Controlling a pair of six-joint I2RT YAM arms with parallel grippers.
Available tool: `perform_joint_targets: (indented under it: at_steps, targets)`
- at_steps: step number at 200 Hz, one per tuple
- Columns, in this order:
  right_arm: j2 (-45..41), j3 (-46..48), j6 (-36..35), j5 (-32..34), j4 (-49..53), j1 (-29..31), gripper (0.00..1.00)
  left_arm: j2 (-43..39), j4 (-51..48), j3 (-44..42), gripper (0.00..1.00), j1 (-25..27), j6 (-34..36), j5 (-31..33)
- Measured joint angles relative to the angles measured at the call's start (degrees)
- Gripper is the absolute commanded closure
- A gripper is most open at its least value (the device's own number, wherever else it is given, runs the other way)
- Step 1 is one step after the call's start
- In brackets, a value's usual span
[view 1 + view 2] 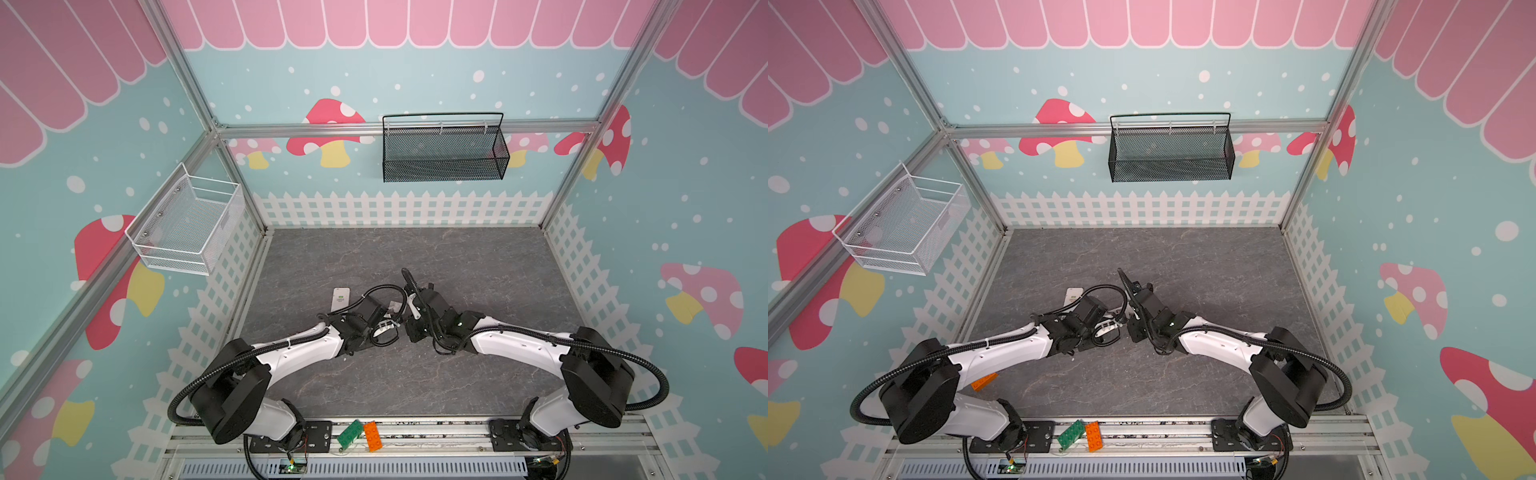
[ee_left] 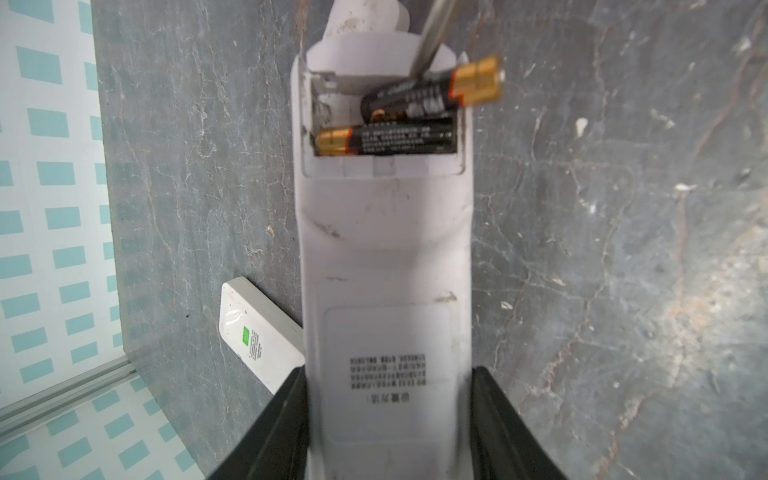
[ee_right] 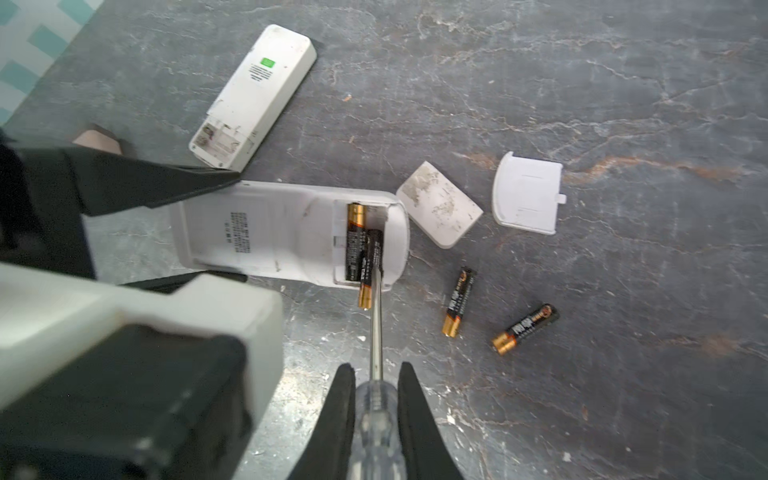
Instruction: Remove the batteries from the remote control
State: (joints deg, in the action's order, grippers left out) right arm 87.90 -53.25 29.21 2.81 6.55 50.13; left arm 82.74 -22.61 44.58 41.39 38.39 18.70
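Note:
A white remote control (image 2: 386, 257) is held back-up above the grey table, and my left gripper (image 2: 388, 370) is shut on its sides. Its battery bay stands uncovered. One of the batteries (image 2: 386, 139) lies flat in the bay. Another (image 2: 432, 93) is tilted up, its gold end poking past the remote's edge. My right gripper (image 3: 376, 368) is shut on the clear handle of a screwdriver (image 3: 376, 324), whose tip rests against the tilted battery (image 3: 370, 270). Two more batteries (image 3: 459, 301) (image 3: 525, 328) lie loose on the table beside the remote.
A second white remote (image 3: 253, 95) lies close behind the held one. Two white battery covers (image 3: 438, 203) (image 3: 528, 193) rest past its end. On the walls hang a black mesh basket (image 1: 442, 149) and a white wire basket (image 1: 187, 226). Green and orange bricks (image 1: 361, 434) sit on the front rail.

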Motion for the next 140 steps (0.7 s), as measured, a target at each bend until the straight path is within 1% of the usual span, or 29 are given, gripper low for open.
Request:
perform_joint_targets:
  at_steps: [24,62,140]
  targets:
    - [0.0,-0.1,0.0,-2.5,0.0,0.0,1.0,0.0,0.2,0.0,0.74,0.0,0.2,0.2]
    - [0.0,-0.1,0.1,-3.7,0.6,0.0,1.0,-0.1,0.3,0.0,0.74,0.0,0.9,1.2]
    - [0.0,-0.1,1.2,-0.1,1.3,0.0,1.0,-0.8,0.6,0.0,0.75,0.3,1.3,1.3]
